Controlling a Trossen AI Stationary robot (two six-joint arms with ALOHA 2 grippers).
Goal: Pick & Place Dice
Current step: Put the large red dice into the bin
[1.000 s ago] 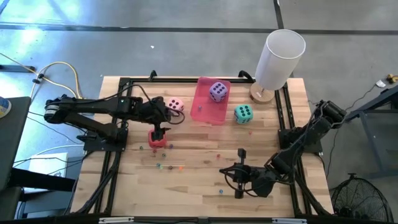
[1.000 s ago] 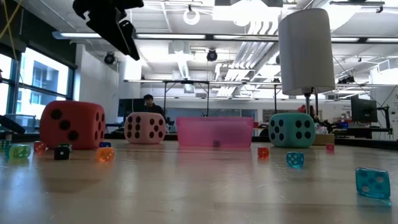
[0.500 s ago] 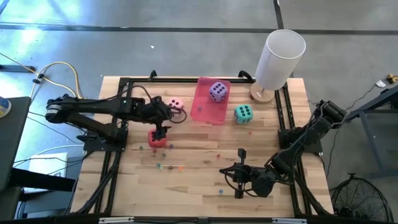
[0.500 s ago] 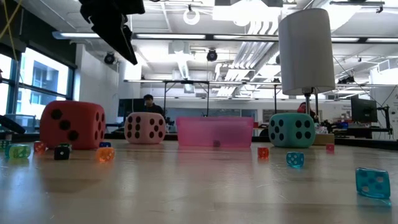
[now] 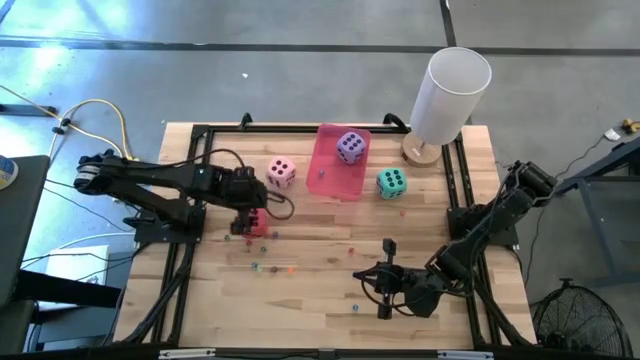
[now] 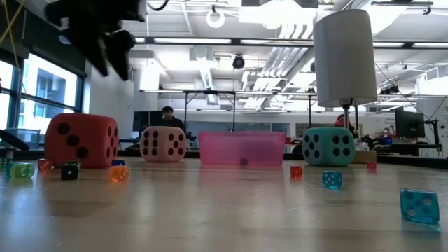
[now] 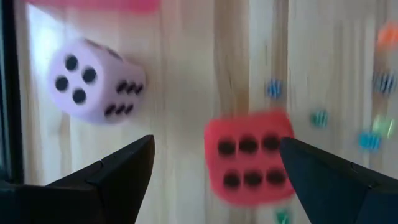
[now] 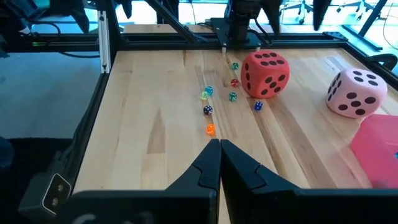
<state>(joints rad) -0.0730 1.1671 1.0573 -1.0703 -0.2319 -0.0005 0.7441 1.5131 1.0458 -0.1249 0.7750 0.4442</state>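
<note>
Hanging above the red die, the left gripper is seen with its fingers spread wide and nothing held between them. The red die is set flat on the bench, near the left edge, and has tiny coloured dice near it. The pink die is found just past it, toward the far edge, and the two are kept apart. The purple die is placed inside the pink tray by the middle of the far edge. The teal die is put on the wood just beside that tray, on the side toward the right edge. A tall white cylinder is stood at the far right corner. The right gripper is parked high over the near part of the bench, right of the middle, with its fingers pressed shut on nothing.
</note>
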